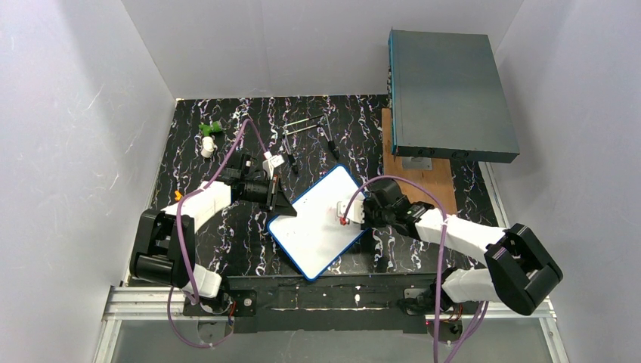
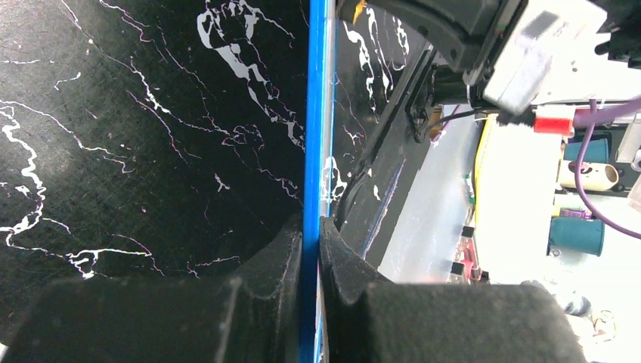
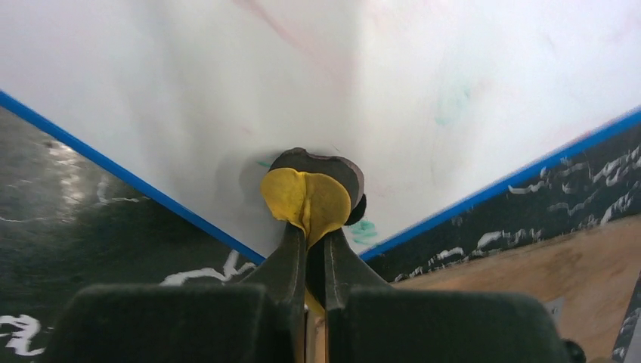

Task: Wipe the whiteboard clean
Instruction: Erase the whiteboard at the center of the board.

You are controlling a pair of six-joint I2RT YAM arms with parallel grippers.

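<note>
While the left gripper (image 2: 311,231) is clenched on the blue frame of the whiteboard (image 1: 317,225), both fingers (image 2: 287,249) pinch the rim from either side. The board runs edge-on straight ahead of the tool.

Right gripper (image 3: 316,233): clamped tight on a small yellow wiper (image 3: 305,198) with a black pad on its far face. The wiper sits just past the fingertips and appears to rest against the white surface, near the board's closest corner.

Green smudges (image 3: 453,102) show ahead and to the right of that tool; another lies just beside the wiper. A faint red streak (image 3: 280,30) is farther ahead.

The whiteboard sits at a diagonal on the black marbled table (image 1: 242,253), between the two grippers. A grey-teal box (image 1: 452,91) stands well beyond the right gripper, over a wooden panel (image 1: 442,185).
</note>
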